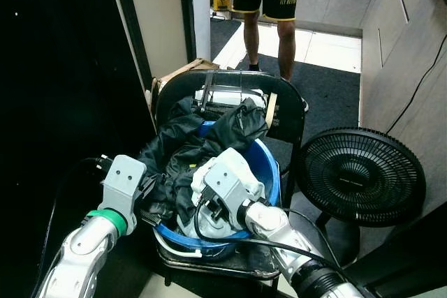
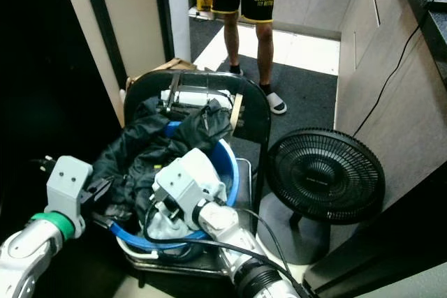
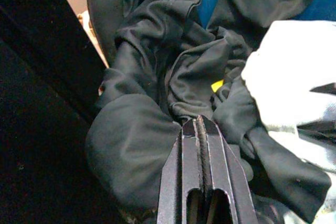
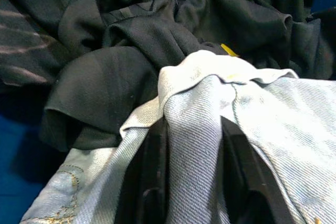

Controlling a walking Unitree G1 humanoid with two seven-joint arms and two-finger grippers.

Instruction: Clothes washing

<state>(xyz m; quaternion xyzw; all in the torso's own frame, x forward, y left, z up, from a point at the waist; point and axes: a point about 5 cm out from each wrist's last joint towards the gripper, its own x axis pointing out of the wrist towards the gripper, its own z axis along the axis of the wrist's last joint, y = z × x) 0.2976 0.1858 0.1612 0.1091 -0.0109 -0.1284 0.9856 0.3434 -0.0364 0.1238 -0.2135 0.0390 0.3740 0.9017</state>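
Observation:
A blue basin sits on a black chair, heaped with dark clothes and a pale denim garment. My right gripper reaches into the basin from the front and is shut on a fold of the denim, one black finger on each side of it. My left gripper is at the basin's left side, its fingers pressed together with nothing between them and the tips resting against the dark clothes. A small yellow tag peeks out between the dark cloth and the denim.
A black floor fan stands close on the chair's right. A person in black shorts stands beyond the chair on a dark mat. A dark panel fills the left. Cabinets with a hanging cable line the right.

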